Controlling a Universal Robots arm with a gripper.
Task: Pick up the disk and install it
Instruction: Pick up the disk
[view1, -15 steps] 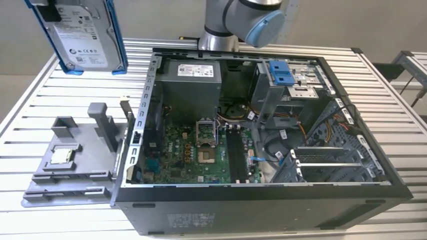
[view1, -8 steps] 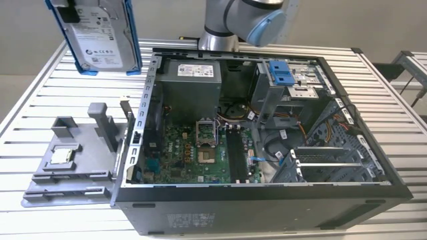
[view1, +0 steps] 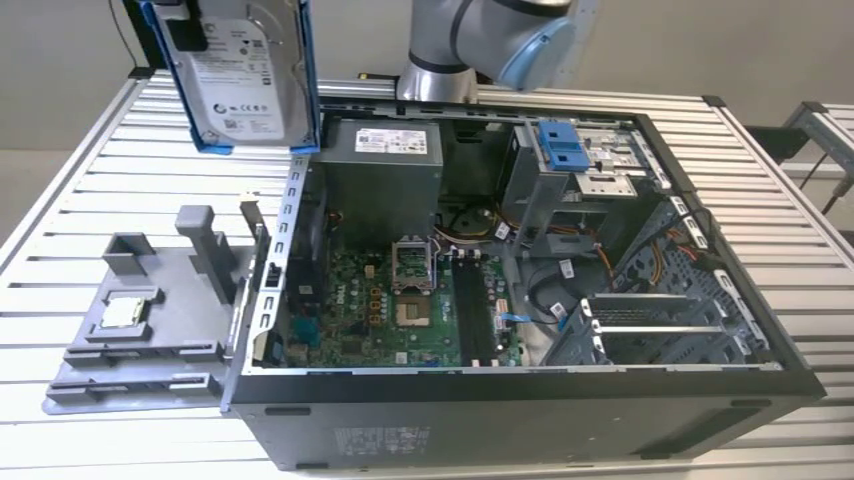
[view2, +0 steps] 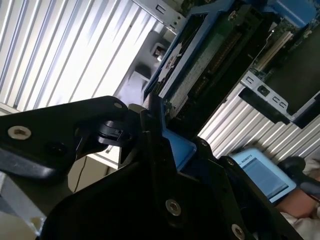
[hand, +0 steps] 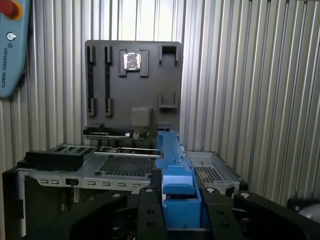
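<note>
Carry step: the black tool (hand: 181, 202) is clamped on the blue-framed silver-grey disk (view1: 240, 70), aloft near the slatted metal bench (view1: 80, 180)'s far edge; installing likely needs it squared to the open grey computer case (view1: 534, 420).

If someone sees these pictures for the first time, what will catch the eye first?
The disk in its blue frame hangs high at the exterior view's left, clamped in the pincer. The open computer case lies in the middle of the slatted table, its green board exposed. A grey holder with a small chip stands beside it, on the exterior view's left.
</note>
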